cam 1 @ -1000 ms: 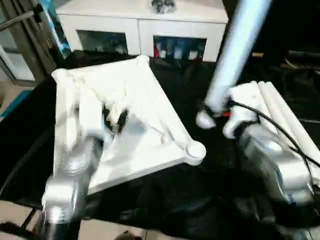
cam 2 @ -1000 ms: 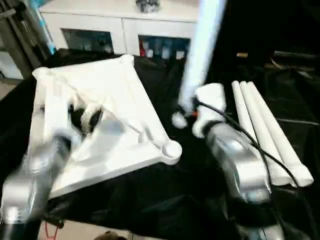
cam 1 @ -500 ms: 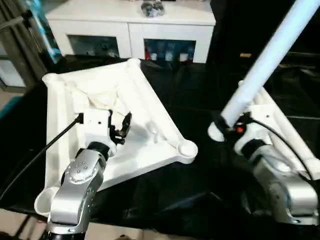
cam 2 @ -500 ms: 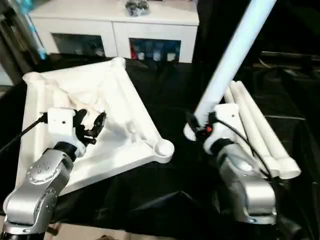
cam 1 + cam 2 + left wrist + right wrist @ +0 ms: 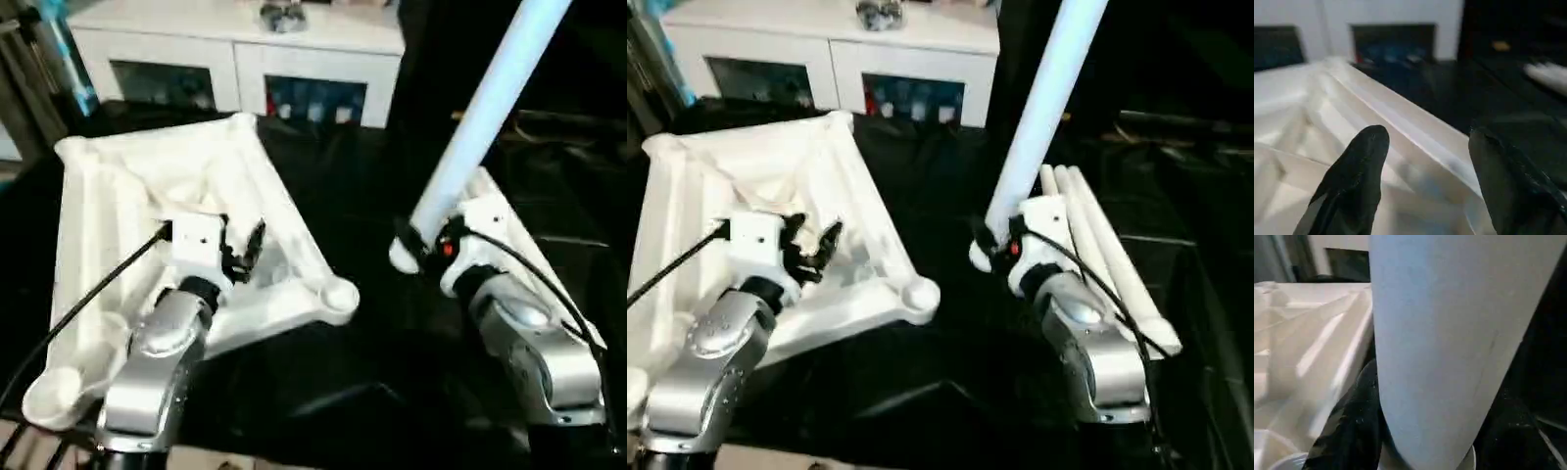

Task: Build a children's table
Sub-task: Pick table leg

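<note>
The white tabletop [image 5: 118, 196] lies upside down on the black cloth, ribbed underside up, with a round corner socket [image 5: 338, 294] nearest the middle. My left gripper [image 5: 243, 251] hovers open over the tabletop's ribs, nothing between its black fingers [image 5: 1359, 171]. My right gripper [image 5: 423, 240] is shut on the thick end of a long white leg [image 5: 485, 108], which tilts up and away to the right; its end cap [image 5: 402, 257] hangs over the cloth right of the socket. More white legs [image 5: 1097, 250] lie side by side behind my right arm.
A white cabinet [image 5: 245, 44] with glass-fronted compartments stands behind the table, a small dark object on top. Black cloth [image 5: 362, 186] covers the work surface. A black cable [image 5: 88, 304] runs to my left wrist and another along my right forearm.
The camera has shifted, so the whole scene sits lower and further left. The held leg swung from near upright to leaning right, then steeper again. The left gripper stays over the tabletop.
</note>
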Controlling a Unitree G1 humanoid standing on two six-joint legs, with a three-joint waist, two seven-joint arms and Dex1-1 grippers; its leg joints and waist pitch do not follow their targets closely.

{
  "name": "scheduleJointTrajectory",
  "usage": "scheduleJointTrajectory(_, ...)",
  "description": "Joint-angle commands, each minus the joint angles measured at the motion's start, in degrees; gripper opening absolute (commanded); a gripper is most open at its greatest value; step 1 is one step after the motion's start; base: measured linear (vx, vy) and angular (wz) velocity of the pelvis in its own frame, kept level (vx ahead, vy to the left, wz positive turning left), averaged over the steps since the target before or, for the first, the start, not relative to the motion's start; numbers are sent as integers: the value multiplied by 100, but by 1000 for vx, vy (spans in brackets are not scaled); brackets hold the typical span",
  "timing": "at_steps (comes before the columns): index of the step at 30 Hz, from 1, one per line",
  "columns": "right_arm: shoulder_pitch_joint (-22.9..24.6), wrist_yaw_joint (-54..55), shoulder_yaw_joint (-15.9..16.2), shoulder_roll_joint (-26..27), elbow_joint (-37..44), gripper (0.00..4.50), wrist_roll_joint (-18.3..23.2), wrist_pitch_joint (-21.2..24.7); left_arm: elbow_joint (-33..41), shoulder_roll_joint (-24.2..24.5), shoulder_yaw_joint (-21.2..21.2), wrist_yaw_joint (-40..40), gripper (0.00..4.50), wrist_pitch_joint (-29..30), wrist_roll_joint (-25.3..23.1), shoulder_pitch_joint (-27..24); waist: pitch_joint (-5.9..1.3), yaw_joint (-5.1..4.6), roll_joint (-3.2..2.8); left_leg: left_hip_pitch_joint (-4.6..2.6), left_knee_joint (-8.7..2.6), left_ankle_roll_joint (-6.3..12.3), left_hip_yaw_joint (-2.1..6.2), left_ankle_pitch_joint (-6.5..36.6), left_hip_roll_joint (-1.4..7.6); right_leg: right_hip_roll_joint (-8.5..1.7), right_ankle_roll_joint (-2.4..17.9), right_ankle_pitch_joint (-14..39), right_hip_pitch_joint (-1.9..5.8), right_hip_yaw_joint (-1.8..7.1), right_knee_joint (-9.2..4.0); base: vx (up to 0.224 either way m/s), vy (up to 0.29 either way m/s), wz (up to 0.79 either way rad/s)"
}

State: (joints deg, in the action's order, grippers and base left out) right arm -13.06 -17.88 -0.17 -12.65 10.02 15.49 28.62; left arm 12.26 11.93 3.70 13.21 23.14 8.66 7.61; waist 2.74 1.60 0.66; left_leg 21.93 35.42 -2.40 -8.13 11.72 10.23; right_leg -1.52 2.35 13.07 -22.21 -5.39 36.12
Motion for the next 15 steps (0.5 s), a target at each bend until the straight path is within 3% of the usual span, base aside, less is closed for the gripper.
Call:
scheduleJointTrajectory(1,-117,-192,40,-101,-43,190,126,106,-284,231,201,673,302,57,137,182,-319,72,-99,-48,-387,238,85,480,294,-581,260,968,297,392,-560,0,0,0)
scheduleJointTrajectory(2,-143,-250,45,-138,-61,190,138,122,-371,302,230,909,319,64,224,252,-304,84,-80,-61,-399,221,83,535,303,-583,284,974,278,397,-583,0,0,0)
scheduleJointTrajectory(3,-176,-350,39,-199,-80,190,164,165,-477,391,278,1272,329,99,396,364,-317,120,-160,-96,-408,135,95,608,315,-597,414,855,280,409,-543,0,0,0)
scheduleJointTrajectory(4,-194,-442,36,-261,-81,190,199,235,-548,478,353,1543,329,127,481,455,-316,139,-147,-117,-421,106,87,621,328,-606,585,620,282,424,-521,0,0,0)
scheduleJointTrajectory(5,-194,-442,36,-261,-81,190,199,235,-548,478,353,1543,339,127,481,455,-308,152,-141,-114,-428,107,70,642,320,-602,633,610,282,425,-527,0,0,0)
scheduleJointTrajectory(6,-197,-569,32,-338,-70,190,256,299,-647,587,483,1855,349,75,503,558,-301,187,-201,-106,-438,61,69,681,332,-631,735,596,294,427,-509,0,0,0)
scheduleJointTrajectory(7,-198,-659,30,-397,-61,190,299,338,-711,657,573,2068,349,45,516,622,-299,206,-254,-120,-442,32,68,745,338,-628,753,613,281,425,-512,0,0,0)
scheduleJointTrajectory(8,-187,-771,35,-472,-39,190,345,393,-790,778,718,2326,369,45,475,697,-306,215,-238,-161,-457,-7,65,945,354,-632,785,618,287,431,-513,0,0,0)
scheduleJointTrajectory(9,-165,-879,42,-550,-14,190,387,447,-869,885,860,2549,369,18,414,763,-307,219,-277,-142,-456,-18,61,906,346,-641,827,533,298,433,-489,0,0,0)
scheduleJointTrajectory(11,-97,-1063,63,-700,41,190,420,493,-1037,1080,1118,2980,380,67,347,883,-305,229,-258,-134,-459,17,41,930,321,-658,817,607,316,433,-499,0,0,0)
scheduleJointTrajectory(12,-37,-1184,107,-830,79,190,395,495,-1165,1166,1268,3245,393,124,336,957,-305,218,-323,-99,-451,39,40,844,315,-693,853,603,338,433,-484,0,0,0)
scheduleJointTrajectory(13,-25,-1214,119,-862,85,190,388,495,-1200,1178,1295,3306,411,132,342,976,-310,210,-294,-102,-444,60,25,850,315,-697,831,689,339,435,-505,0,0,0)
scheduleJointTrajectory(14,-11,-1246,132,-897,92,190,380,495,-1238,1192,1325,3372,358,141,347,995,-314,202,-296,-87,-441,82,23,809,308,-703,836,745,353,431,-501,0,0,0)
scheduleJointTrajectory(15,46,-1344,107,-965,159,190,448,564,-1445,1230,1493,3567,358,108,268,1072,-317,206,-324,-85,-430,105,16,779,295,-700,820,779,346,435,-512,0,0,0)
